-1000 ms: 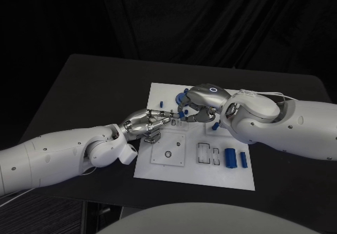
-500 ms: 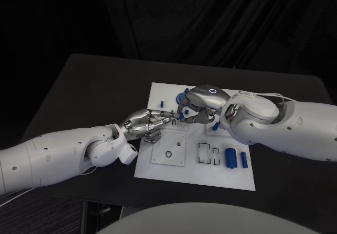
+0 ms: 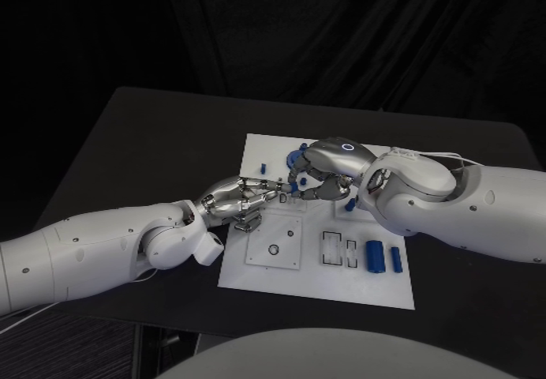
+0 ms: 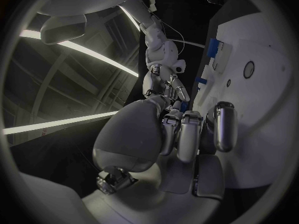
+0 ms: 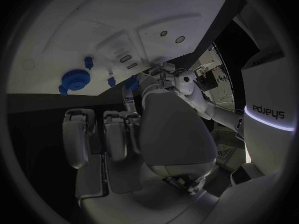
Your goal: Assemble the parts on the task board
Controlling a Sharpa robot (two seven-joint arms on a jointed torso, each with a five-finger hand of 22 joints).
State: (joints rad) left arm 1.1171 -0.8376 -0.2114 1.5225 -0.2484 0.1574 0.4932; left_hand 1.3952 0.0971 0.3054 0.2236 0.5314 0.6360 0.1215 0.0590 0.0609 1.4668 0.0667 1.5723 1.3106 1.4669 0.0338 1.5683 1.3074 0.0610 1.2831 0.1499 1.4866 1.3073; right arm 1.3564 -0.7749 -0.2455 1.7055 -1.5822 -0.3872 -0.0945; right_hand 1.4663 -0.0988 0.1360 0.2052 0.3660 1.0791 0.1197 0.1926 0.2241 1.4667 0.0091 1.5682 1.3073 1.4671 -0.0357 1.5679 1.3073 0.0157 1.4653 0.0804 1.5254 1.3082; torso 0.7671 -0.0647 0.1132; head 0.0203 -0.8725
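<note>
Black worktop (image 3: 148, 142): white rectangular task board (image 3: 330, 284); left hand (image 3: 237, 201) and right hand (image 3: 322, 170) met above it, left fingers partly open, right fingers nearly closed.

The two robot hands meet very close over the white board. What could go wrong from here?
1. The left robot hand and the right robot hand have fingertips almost touching over the task board; they could collide.
2. A small blue part sits between their fingertips; it might slip and drop during a handover.
3. The right arm reaches across behind the loose blue cylinders and could knock them if it came down towards them.
</note>
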